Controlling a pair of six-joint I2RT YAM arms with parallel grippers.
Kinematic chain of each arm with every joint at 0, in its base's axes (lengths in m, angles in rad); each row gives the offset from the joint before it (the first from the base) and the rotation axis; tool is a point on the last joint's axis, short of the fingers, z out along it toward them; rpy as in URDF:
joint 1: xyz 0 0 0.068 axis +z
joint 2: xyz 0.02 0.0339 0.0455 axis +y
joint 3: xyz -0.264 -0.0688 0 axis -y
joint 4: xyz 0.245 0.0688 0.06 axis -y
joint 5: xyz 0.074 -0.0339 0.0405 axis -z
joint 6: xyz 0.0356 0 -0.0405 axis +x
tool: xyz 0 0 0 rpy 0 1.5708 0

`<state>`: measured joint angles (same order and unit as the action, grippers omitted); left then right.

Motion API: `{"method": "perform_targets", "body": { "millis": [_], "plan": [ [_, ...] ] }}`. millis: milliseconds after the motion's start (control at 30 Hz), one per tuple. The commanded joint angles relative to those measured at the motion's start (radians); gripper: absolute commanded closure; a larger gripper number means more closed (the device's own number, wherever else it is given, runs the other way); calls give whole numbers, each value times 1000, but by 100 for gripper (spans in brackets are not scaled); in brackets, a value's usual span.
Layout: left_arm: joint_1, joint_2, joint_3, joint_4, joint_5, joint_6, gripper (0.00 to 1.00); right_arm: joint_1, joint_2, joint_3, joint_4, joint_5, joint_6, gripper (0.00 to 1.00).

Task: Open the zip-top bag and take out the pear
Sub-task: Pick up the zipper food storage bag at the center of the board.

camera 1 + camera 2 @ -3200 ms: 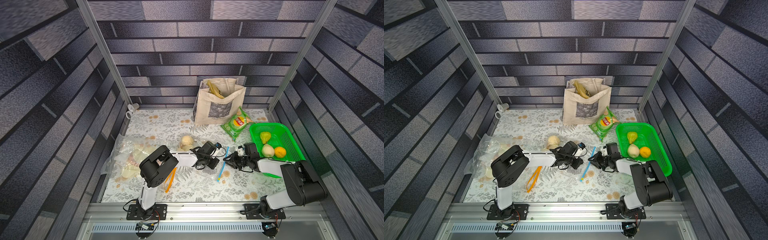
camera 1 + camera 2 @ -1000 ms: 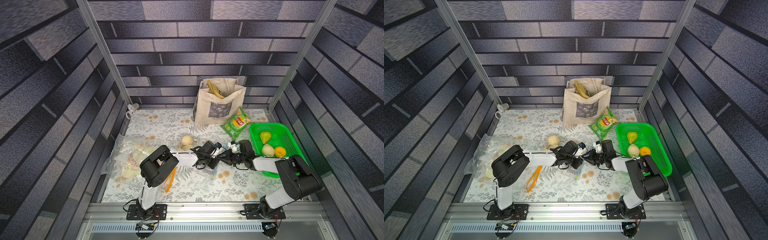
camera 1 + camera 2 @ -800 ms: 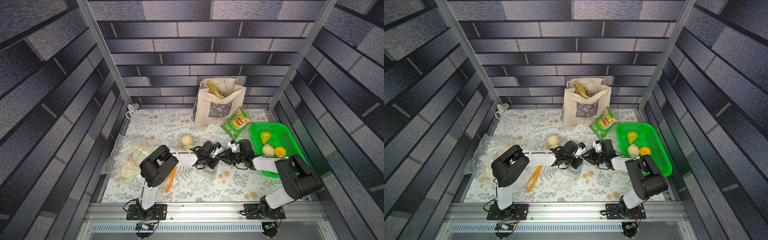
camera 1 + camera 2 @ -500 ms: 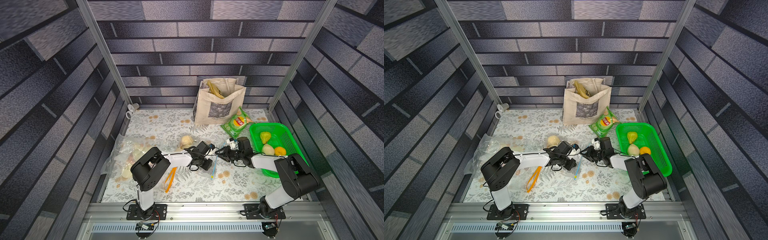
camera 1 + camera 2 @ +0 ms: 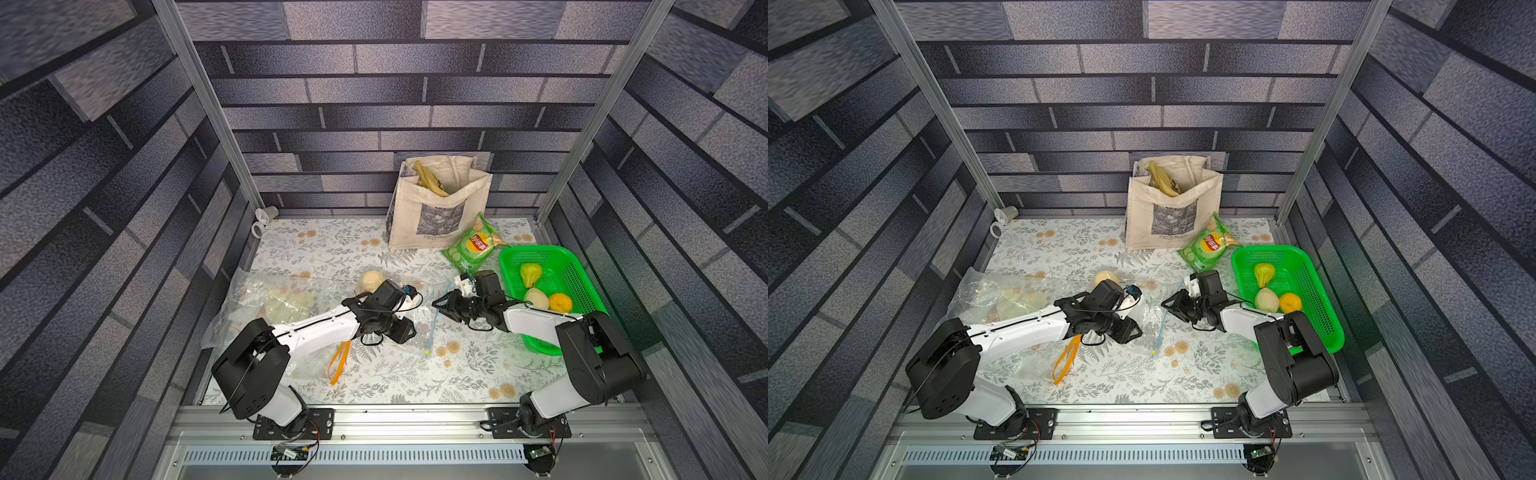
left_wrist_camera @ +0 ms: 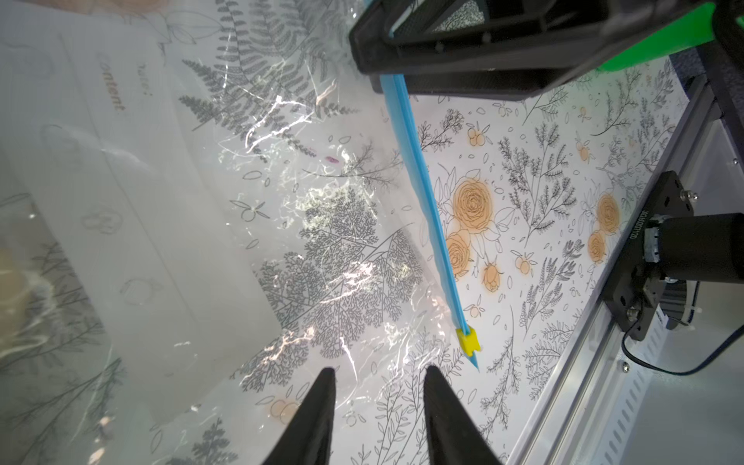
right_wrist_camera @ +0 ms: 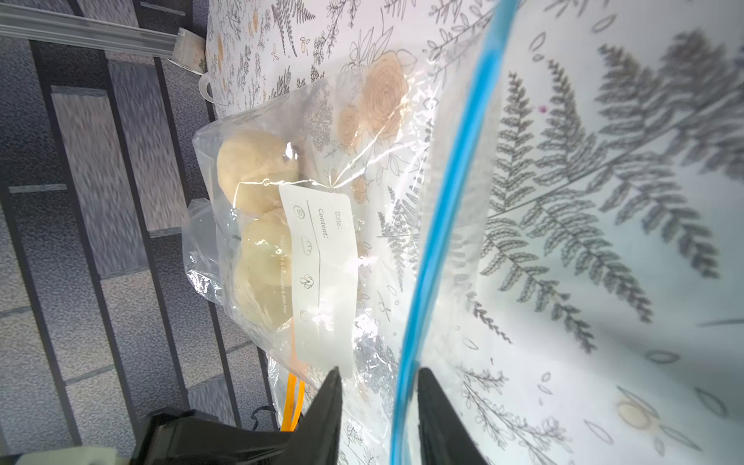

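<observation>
Right wrist shows pear (image 7: 257, 169) in bag (image 7: 362, 201); top views blur it.

Grey brick-pattern booth

Brick-print walls (image 5: 374, 104) enclose a floral tablecloth (image 5: 374, 374); metal posts (image 5: 199, 95) rise at 11 and 1 o'clock.

Tote (image 5: 436, 212): back of table (image 5: 316, 249), against the wall, right of centre.
Chip packet (image 5: 471, 247): just in front of tote, to its right, beside basket's back-left corner.
Basket (image 5: 577, 282): right edge of table; three fruits in it.
Zip-top bag (image 5: 1144, 307): mid-table, between the two arms.
Pear (image 5: 371, 280): in the bag's back-left part, behind left arm's wrist.
Zip strip (image 5: 436, 320): along bag's right side, running front to back.
Slider (image 6: 468, 340): at strip's front end.
Loose plastic bags (image 5: 266, 299): left side of table.
Cup (image 5: 266, 214): back-left corner, on its side.
Left gripper (image 5: 405, 330): over the bag.
Right gripper (image 5: 441, 305): at the strip.
</observation>
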<state>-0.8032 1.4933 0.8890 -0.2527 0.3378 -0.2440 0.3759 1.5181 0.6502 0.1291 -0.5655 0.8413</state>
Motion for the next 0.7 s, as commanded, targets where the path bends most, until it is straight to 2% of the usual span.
{"method": "perform_targets", "body": {
  "millis": [0, 200, 433, 667],
  "plan": [
    [8, -30, -32, 17, 16, -47, 59, 7, -35, 37, -182, 57, -97, 68],
    [-9, -19, -89, 163, 35, -129, 56, 7, -13, 42, -185, 6, -98, 71],
    [-72, -28, -111, 211, -11, -159, 44, 7, -29, 17, -208, -19, -93, 72],
    [-85, -19, -110, 212, -36, -155, 42, 8, -26, -9, -223, -32, -100, 72]
  ]
}}
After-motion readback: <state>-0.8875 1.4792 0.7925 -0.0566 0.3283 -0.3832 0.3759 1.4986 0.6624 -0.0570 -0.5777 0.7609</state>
